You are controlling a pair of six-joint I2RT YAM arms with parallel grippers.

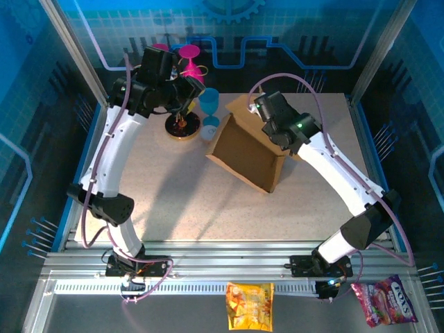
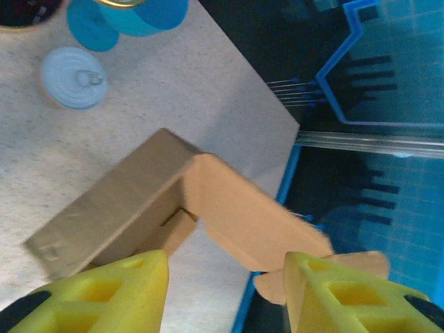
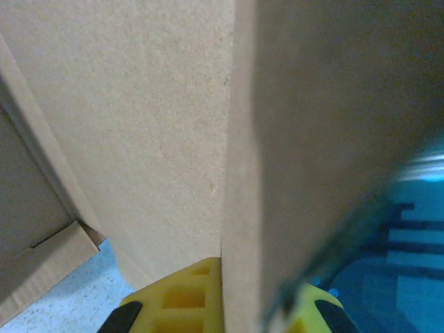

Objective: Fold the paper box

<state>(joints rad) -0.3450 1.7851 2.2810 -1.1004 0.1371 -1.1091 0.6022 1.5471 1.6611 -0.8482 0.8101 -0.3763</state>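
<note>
The paper box (image 1: 250, 149) is plain brown cardboard, standing partly folded in the middle of the table with one wall upright. From the left wrist view it appears below as a shallow tray with a raised flap (image 2: 236, 215). My right gripper (image 1: 262, 109) is at the box's far top edge, shut on a cardboard panel (image 3: 277, 139) that runs between its yellow fingers (image 3: 180, 298). My left gripper (image 1: 184, 89) hangs high at the back left, apart from the box. It is open (image 2: 225, 291), with nothing between its fingers.
Back left of the box stand a dark round dish (image 1: 182, 126), a blue cup (image 1: 209, 100), a tin can (image 1: 209, 132) and a pink goblet (image 1: 189, 59). The table's blue right edge (image 2: 288, 173) runs well away from the flap. Two snack bags (image 1: 250, 305) (image 1: 385, 300) lie in front of the near rail.
</note>
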